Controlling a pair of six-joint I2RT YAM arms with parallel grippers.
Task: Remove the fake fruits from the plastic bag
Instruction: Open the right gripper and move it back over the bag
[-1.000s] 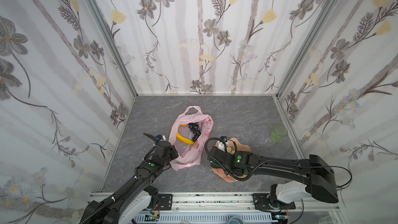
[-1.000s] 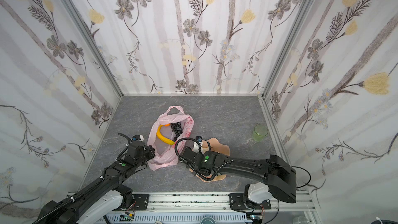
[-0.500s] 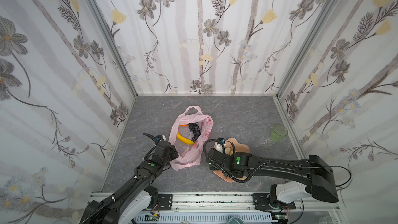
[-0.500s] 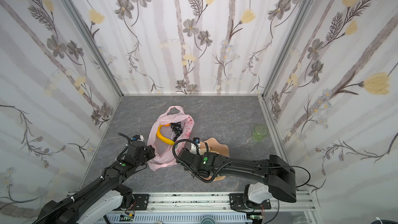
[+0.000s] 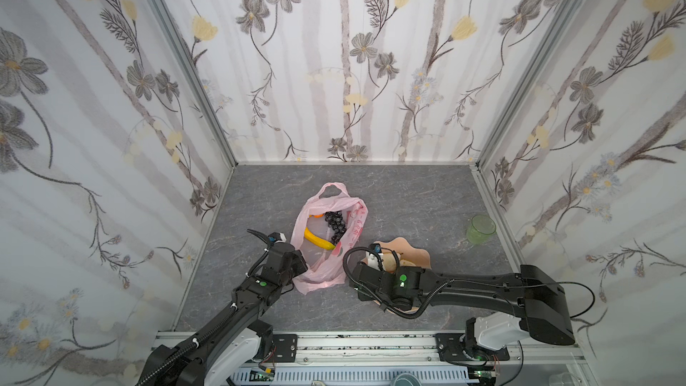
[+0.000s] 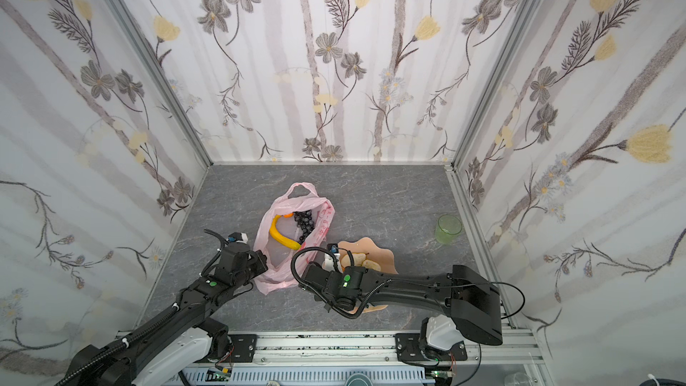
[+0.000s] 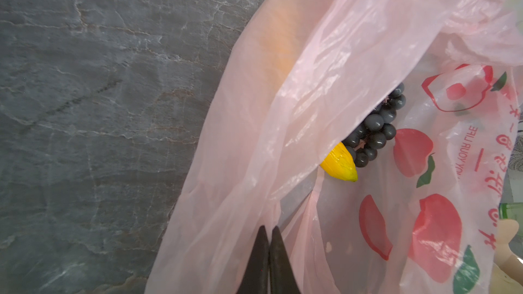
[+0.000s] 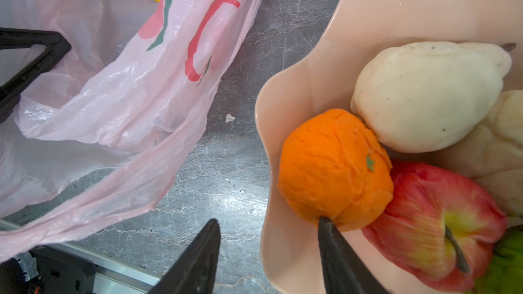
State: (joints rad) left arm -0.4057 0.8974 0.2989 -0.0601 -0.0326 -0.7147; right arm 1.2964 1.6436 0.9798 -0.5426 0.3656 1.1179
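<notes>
The pink plastic bag lies open mid-table. A yellow banana, a dark grape bunch and an orange lie inside it. My left gripper is shut on the bag's thin near edge. On the peach plate rest an orange, a red apple, two pale fruits and a green fruit. My right gripper stands open astride the plate's rim, one fingertip at the orange's edge.
A green translucent cup stands near the right wall. Papered walls close in the left, back and right. A metal rail runs along the front edge. Bare grey table lies behind the bag and between the plate and the cup.
My right wrist has slid a little left and toward the front edge, its jaws wavering but staying apart. The left arm and the bag have not moved.
</notes>
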